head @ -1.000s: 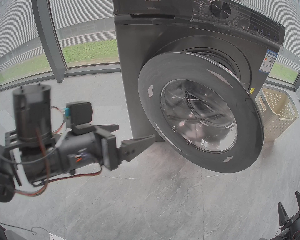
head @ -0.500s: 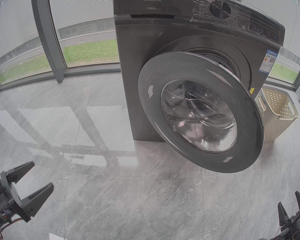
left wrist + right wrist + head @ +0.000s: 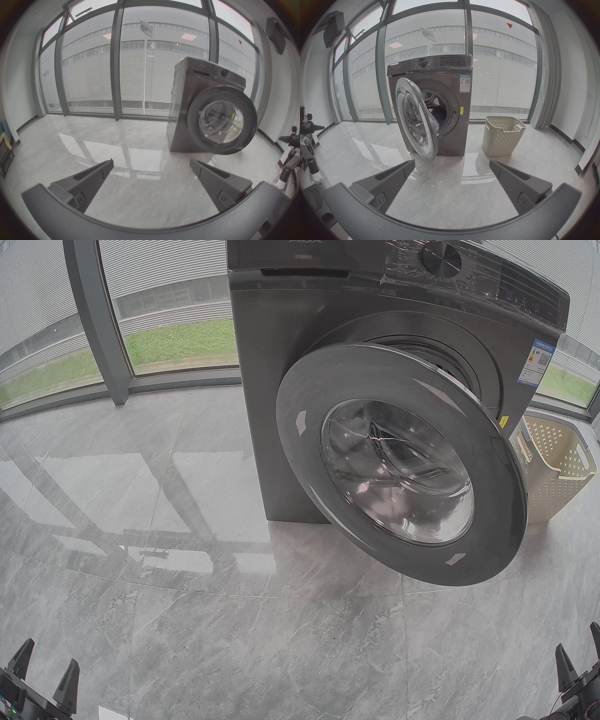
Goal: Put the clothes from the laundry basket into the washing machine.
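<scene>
Floor (image 3: 206, 627): polished grey stone slabs, veined and glossy, running under and all around the washing machine (image 3: 281, 365). The machine is a dark grey metal front-loader, boxy, with a round knob and a film-covered control strip along its top edge. Its door (image 3: 400, 465) stands swung wide open toward you, hinged on the machine's left side as you face it: a broad matte grey ring around a domed clear glass bowl. The laundry basket (image 3: 501, 136) stands upright on the floor just beside the machine's right flank, apart from it; it is cream plastic, roughly rectangular with rounded corners, its walls perforated with small holes. In the right wrist view, dark clothes (image 3: 439, 114) show inside the machine's drum, behind the open door; you cannot tell how many pieces. The left gripper (image 3: 47, 665) sits low, well in front of the machine and off to its left, its two dark, wedge-shaped fingers spread wide, with bare floor between them. The right gripper (image 3: 578, 646) sits low, well in front of the machine and off to its right, likewise spread wide over bare floor. Both are well apart from the basket, the door and the clothes in the drum.
</scene>
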Controlling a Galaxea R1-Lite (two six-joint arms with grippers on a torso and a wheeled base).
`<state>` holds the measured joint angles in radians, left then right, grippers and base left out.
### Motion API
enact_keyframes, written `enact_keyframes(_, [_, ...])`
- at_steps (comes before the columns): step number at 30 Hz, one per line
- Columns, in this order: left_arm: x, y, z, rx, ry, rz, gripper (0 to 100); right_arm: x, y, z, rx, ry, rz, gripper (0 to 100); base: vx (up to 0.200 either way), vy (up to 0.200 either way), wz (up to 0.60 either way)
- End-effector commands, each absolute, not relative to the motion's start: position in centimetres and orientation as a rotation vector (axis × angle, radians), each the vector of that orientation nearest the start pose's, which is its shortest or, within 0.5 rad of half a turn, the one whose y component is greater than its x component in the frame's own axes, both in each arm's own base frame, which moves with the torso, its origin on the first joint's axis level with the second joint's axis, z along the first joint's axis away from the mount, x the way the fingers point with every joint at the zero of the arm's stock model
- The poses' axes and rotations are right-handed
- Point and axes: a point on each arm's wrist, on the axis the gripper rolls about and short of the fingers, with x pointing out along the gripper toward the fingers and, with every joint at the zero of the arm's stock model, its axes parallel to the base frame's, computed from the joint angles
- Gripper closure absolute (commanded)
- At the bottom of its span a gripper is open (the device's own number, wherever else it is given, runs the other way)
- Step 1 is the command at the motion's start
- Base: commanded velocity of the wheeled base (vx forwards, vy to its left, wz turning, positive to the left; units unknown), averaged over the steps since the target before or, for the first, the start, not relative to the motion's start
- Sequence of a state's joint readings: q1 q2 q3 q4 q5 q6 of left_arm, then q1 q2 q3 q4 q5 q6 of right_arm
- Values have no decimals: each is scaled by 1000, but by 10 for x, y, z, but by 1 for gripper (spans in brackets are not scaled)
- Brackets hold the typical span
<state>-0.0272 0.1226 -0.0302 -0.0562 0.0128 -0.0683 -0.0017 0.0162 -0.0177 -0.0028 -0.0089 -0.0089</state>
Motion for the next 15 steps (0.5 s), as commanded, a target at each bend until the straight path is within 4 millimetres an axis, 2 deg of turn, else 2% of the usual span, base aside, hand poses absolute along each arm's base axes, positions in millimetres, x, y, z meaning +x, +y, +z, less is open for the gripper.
enact_keyframes(1, [-22, 0, 76, -35, 38, 34, 0, -22, 0, 76, -9, 2, -11, 0, 0, 0, 0])
enact_keyframes(6, [-22, 0, 75, 17, 12, 3, 0, -22, 0, 76, -9, 2, -11, 0, 0, 0, 0])
enact_keyframes(15, [-22, 0, 75, 6, 12, 5, 0, -22, 0, 76, -9, 2, -11, 0, 0, 0, 0])
